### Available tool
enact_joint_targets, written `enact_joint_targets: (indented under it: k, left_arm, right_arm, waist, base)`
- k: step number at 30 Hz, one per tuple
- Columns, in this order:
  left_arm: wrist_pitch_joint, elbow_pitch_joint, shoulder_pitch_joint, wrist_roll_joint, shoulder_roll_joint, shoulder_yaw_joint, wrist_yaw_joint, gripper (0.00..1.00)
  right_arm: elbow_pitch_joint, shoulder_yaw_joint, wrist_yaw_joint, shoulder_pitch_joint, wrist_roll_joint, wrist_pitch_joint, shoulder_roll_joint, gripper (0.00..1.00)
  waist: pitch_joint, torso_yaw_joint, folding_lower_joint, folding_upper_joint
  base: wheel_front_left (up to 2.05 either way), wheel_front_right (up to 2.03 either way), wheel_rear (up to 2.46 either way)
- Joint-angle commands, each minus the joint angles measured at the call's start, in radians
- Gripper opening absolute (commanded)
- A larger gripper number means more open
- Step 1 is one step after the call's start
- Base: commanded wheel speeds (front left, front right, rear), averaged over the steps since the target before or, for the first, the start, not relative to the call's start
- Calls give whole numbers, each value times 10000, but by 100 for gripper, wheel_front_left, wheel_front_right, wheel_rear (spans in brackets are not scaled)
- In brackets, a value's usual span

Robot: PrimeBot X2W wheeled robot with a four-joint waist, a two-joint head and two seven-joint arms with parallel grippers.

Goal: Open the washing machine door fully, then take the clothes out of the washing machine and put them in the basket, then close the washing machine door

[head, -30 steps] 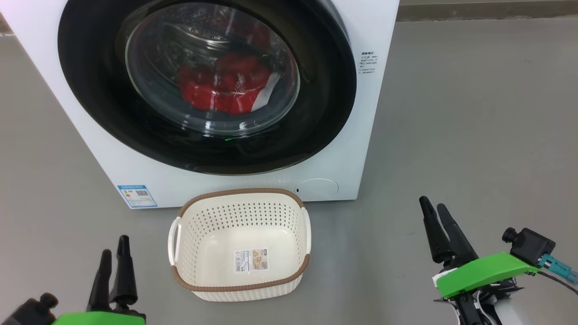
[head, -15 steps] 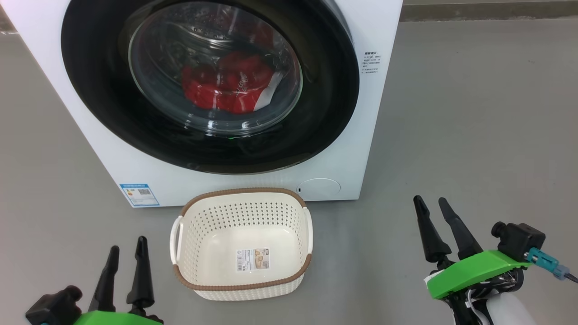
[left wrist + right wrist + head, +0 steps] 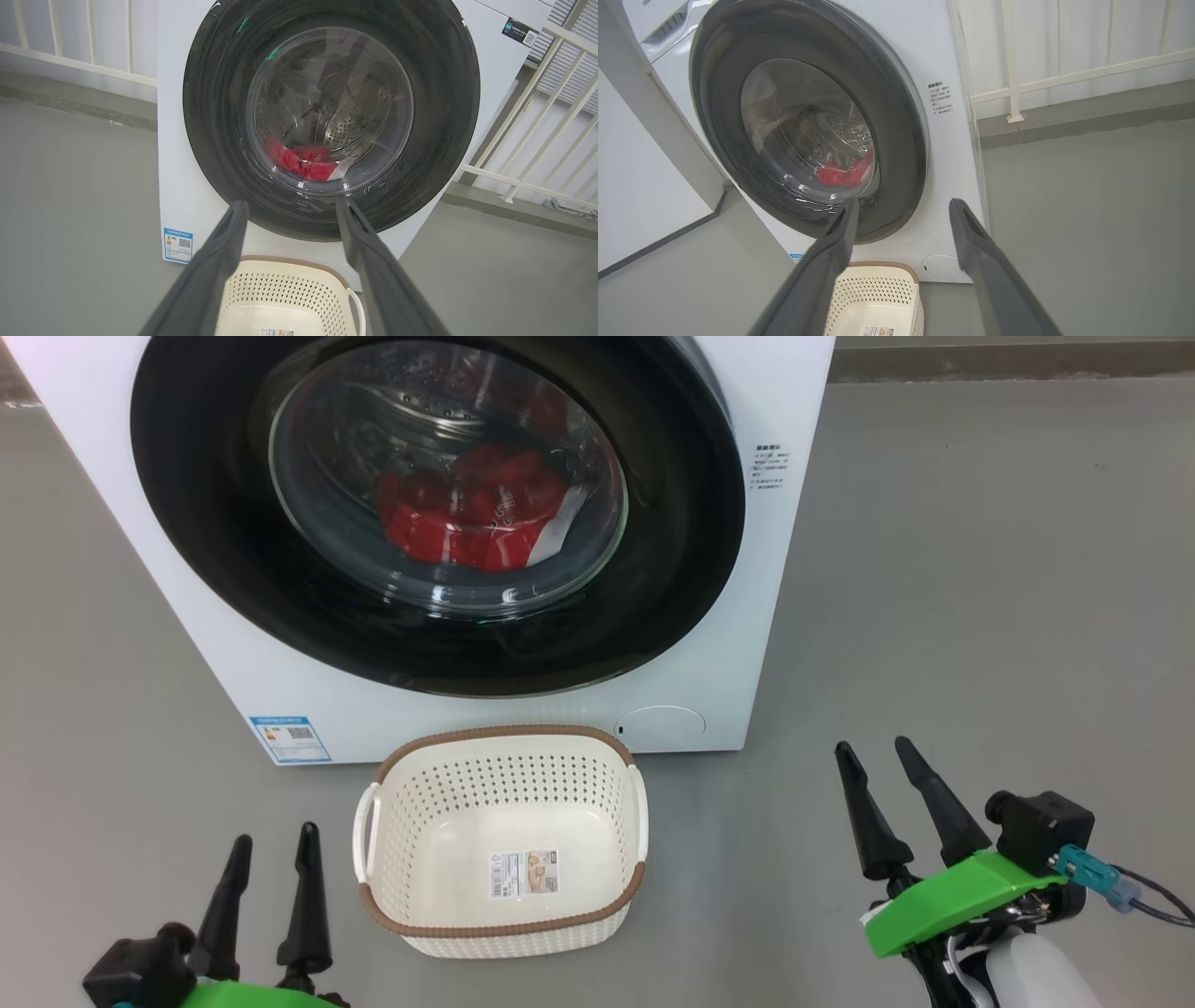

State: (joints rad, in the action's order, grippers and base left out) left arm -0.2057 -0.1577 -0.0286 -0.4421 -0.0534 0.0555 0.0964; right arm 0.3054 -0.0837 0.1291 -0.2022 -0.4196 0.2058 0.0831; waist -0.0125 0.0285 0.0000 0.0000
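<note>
The white washing machine (image 3: 738, 644) stands at the top of the head view, its round glossy black door (image 3: 215, 560) against the front. Through the door's glass window the red clothes (image 3: 467, 518) lie in the steel drum. The cream basket (image 3: 499, 915) with a brown rim sits on the floor right in front of the machine and holds nothing but its paper label. My left gripper (image 3: 275, 837) stands open at the lower left, beside the basket. At the lower right my right gripper (image 3: 875, 749) is open too, well clear of the machine. The wrist views show the door (image 3: 224, 154) (image 3: 901, 154) ahead of each pair of fingers.
Grey floor (image 3: 980, 569) stretches out on both sides of the machine. A white railing (image 3: 1013, 88) runs behind the machine on the right, and another railing (image 3: 528, 140) shows in the left wrist view. A blue label (image 3: 289, 739) sits at the machine's lower left corner.
Both grippers have stayed open. The left gripper has shifted right towards the basket and the right gripper has shifted a little left. The head view has moved slightly.
</note>
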Motion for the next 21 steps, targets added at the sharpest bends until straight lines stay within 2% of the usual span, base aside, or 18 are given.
enact_joint_targets:
  k: [1,14,21]
  left_arm:
    - [-166,301,-252,319,-162,-252,-81,100]
    - [-553,451,-198,1685,-142,-207,-80,100]
    - [-561,469,-169,1687,-118,-254,-51,100]
  right_arm:
    - [-247,-255,14,-453,281,170,-48,100]
    - [-197,-474,16,-589,1637,551,-46,100]
    - [-152,-460,16,-590,1525,559,-54,100]
  waist:
    - [0,0,0,0]
    - [79,35,0,0]
    - [86,25,0,0]
  base:
    - [0,0,0]
    - [0,0,0]
    - [0,0,0]
